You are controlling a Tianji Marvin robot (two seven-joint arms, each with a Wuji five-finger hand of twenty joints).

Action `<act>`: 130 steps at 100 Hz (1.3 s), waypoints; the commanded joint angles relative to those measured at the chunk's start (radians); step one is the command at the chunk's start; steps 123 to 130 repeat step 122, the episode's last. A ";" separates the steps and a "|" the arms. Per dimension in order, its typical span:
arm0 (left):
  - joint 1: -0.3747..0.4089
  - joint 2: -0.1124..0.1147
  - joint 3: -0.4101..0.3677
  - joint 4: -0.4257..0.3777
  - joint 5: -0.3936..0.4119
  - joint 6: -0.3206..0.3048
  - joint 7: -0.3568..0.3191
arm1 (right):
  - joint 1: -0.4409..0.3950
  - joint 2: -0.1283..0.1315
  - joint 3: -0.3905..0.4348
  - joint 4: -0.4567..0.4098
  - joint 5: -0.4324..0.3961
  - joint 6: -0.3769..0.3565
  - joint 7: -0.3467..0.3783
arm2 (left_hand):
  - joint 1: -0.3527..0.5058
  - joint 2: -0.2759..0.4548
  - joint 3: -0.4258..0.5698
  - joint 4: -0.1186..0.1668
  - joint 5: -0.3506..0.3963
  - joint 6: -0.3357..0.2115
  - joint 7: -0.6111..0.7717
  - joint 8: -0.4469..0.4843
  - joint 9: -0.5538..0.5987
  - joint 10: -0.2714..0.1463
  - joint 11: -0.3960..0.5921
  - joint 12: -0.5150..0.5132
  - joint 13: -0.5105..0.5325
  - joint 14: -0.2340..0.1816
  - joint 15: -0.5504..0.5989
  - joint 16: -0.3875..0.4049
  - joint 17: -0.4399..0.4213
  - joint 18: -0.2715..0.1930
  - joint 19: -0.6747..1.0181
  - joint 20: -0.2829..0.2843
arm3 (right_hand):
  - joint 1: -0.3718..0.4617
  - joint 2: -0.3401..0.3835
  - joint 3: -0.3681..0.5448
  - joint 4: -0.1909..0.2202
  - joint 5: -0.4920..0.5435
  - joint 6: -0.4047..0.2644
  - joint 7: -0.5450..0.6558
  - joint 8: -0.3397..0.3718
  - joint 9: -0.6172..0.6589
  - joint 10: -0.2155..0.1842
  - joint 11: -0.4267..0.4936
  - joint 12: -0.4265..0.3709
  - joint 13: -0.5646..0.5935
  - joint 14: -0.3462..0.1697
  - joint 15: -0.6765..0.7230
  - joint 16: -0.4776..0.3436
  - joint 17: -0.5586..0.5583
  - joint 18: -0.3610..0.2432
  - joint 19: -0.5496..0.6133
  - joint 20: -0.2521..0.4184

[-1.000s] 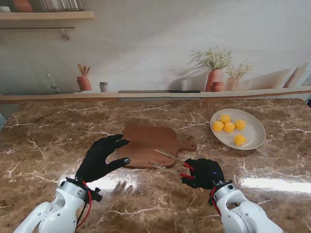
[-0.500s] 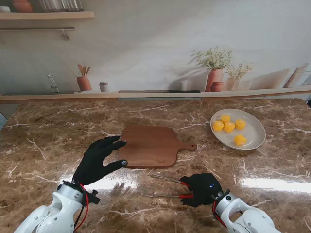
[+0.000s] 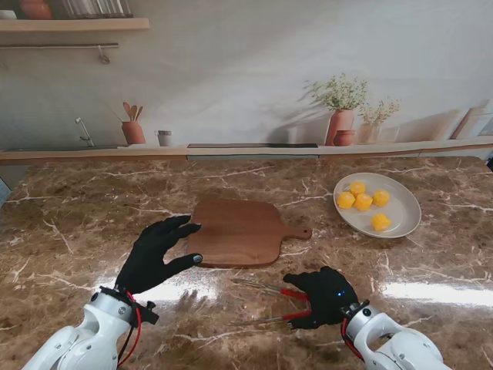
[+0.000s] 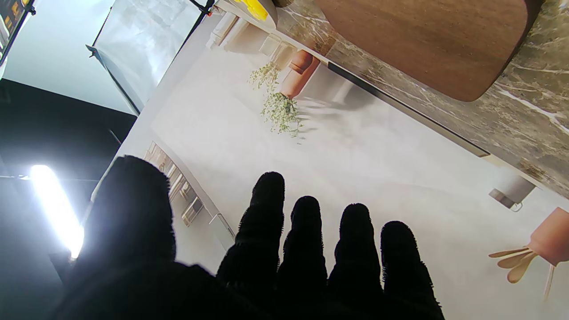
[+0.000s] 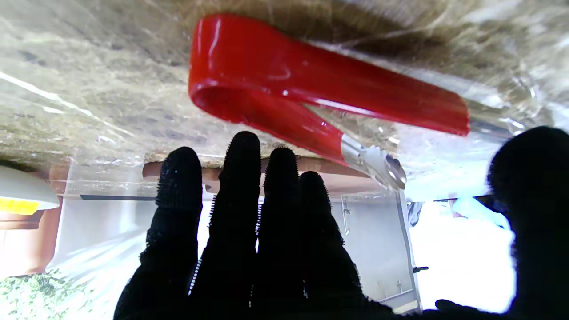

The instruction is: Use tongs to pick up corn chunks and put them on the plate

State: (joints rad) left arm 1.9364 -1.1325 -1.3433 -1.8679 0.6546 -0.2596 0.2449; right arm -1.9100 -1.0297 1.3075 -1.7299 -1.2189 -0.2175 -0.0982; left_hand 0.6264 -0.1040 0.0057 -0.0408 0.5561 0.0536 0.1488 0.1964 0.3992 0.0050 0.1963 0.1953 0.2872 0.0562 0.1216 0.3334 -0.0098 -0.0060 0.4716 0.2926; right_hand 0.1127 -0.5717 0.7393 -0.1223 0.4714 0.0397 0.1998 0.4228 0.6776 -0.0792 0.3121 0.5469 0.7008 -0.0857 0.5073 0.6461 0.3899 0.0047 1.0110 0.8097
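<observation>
Nearby, tongs (image 3: 271,302) lie by the spread, seemingly empty right hand (image 3: 322,296); left hand (image 3: 158,253) splayed beside the board (image 3: 235,233).

I see a brown marble table top (image 3: 92,208) with pale veins and bright glare patches near me. Behind its far edge hangs a printed kitchen backdrop (image 3: 231,69): pale wall, a wooden shelf (image 3: 73,25) upper left, a faucet (image 3: 83,131), a terracotta utensil pot (image 3: 132,129), and two potted plants (image 3: 343,108) on the right. The left wrist view shows a dark room beyond the backdrop and a strong studio light (image 4: 55,209).
</observation>
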 commanded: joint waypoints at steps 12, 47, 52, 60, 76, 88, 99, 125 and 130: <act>-0.003 -0.001 0.008 0.006 -0.005 0.001 -0.006 | -0.024 -0.016 0.052 -0.053 0.051 0.002 -0.026 | 0.002 0.026 -0.026 0.019 -0.011 -0.028 -0.008 0.007 -0.009 -0.010 -0.025 -0.015 -0.014 -0.043 -0.027 -0.015 -0.015 -0.010 -0.043 0.004 | -0.062 0.081 -0.020 0.031 -0.049 0.001 -0.034 0.020 -0.064 0.010 -0.066 -0.071 -0.043 0.031 -0.167 -0.122 -0.053 0.033 -0.193 -0.086; -0.032 -0.003 0.034 0.023 -0.017 -0.001 -0.001 | 0.060 -0.060 0.113 -0.031 0.306 -0.143 -0.109 | -0.003 0.024 -0.027 0.019 -0.005 -0.028 -0.007 0.007 -0.026 -0.031 -0.030 -0.018 -0.016 -0.048 -0.027 -0.014 -0.009 -0.016 -0.022 0.016 | -0.130 0.196 -0.047 0.069 -0.079 0.036 -0.093 -0.007 -0.117 0.073 -0.244 -0.372 -0.144 0.034 -0.426 -0.448 -0.071 -0.054 -0.461 -0.461; -0.035 -0.003 0.036 0.023 -0.018 -0.001 -0.003 | 0.078 -0.066 0.113 -0.017 0.344 -0.167 -0.116 | -0.004 0.024 -0.027 0.019 -0.006 -0.028 -0.007 0.007 -0.028 -0.033 -0.030 -0.018 -0.017 -0.050 -0.027 -0.014 -0.010 -0.019 -0.017 0.018 | -0.131 0.194 -0.047 0.070 -0.079 0.043 -0.094 -0.010 -0.124 0.081 -0.245 -0.380 -0.155 0.033 -0.430 -0.455 -0.077 -0.062 -0.464 -0.473; -0.040 -0.003 0.041 0.025 -0.020 0.000 -0.002 | 0.114 -0.078 0.104 0.016 0.398 -0.209 -0.145 | -0.006 0.023 -0.027 0.019 -0.005 -0.023 -0.006 0.007 -0.031 -0.037 -0.030 -0.018 -0.016 -0.050 -0.026 -0.014 -0.008 -0.020 -0.008 0.021 | -0.133 0.192 -0.043 0.072 -0.078 0.046 -0.092 -0.018 -0.135 0.086 -0.235 -0.408 -0.165 0.035 -0.427 -0.475 -0.085 -0.066 -0.463 -0.513; -0.048 -0.005 0.048 0.025 -0.031 0.004 -0.002 | 0.163 -0.090 0.083 0.056 0.493 -0.249 -0.138 | -0.011 0.023 -0.027 0.019 -0.009 -0.020 -0.009 0.005 -0.037 -0.039 -0.030 -0.018 -0.018 -0.052 -0.026 -0.013 -0.008 -0.027 0.013 0.027 | -0.144 0.209 -0.046 0.070 -0.107 0.061 -0.101 -0.031 -0.189 0.101 -0.240 -0.437 -0.215 0.043 -0.437 -0.495 -0.125 -0.071 -0.467 -0.558; -0.050 -0.007 0.047 0.023 -0.034 0.004 0.003 | 0.179 -0.096 0.067 0.078 0.516 -0.268 -0.151 | -0.018 0.024 -0.027 0.020 -0.015 -0.017 -0.011 0.003 -0.038 -0.039 -0.030 -0.018 -0.017 -0.052 -0.026 -0.012 -0.010 -0.028 0.019 0.026 | -0.146 0.215 -0.049 0.070 -0.110 0.065 -0.101 -0.033 -0.194 0.105 -0.237 -0.440 -0.219 0.047 -0.433 -0.496 -0.126 -0.069 -0.463 -0.565; -0.049 -0.006 0.042 0.019 -0.033 0.004 0.001 | 0.184 -0.099 0.057 0.090 0.517 -0.271 -0.172 | -0.019 0.025 -0.026 0.021 -0.016 -0.017 -0.012 0.002 -0.039 -0.036 -0.030 -0.018 -0.018 -0.052 -0.026 -0.012 -0.012 -0.030 0.022 0.024 | -0.143 0.215 -0.050 0.071 -0.104 0.064 -0.097 -0.033 -0.190 0.102 -0.234 -0.441 -0.220 0.050 -0.431 -0.498 -0.127 -0.065 -0.459 -0.571; -0.040 -0.005 0.036 0.012 -0.032 0.002 -0.003 | 0.168 -0.098 0.057 0.083 0.502 -0.267 -0.180 | -0.017 0.026 -0.024 0.021 -0.019 -0.016 -0.013 0.000 -0.040 -0.035 -0.030 -0.019 -0.022 -0.055 -0.029 -0.013 -0.013 -0.029 0.021 0.018 | -0.139 0.221 -0.055 0.069 -0.100 0.059 -0.090 -0.035 -0.186 0.101 -0.228 -0.442 -0.215 0.047 -0.425 -0.498 -0.124 -0.060 -0.445 -0.574; -0.040 -0.005 0.036 0.012 -0.032 0.002 -0.003 | 0.168 -0.098 0.057 0.083 0.502 -0.267 -0.180 | -0.017 0.026 -0.024 0.021 -0.019 -0.016 -0.013 0.000 -0.040 -0.035 -0.030 -0.019 -0.022 -0.055 -0.029 -0.013 -0.013 -0.029 0.021 0.018 | -0.139 0.221 -0.055 0.069 -0.100 0.059 -0.090 -0.035 -0.186 0.101 -0.228 -0.442 -0.215 0.047 -0.425 -0.498 -0.124 -0.060 -0.445 -0.574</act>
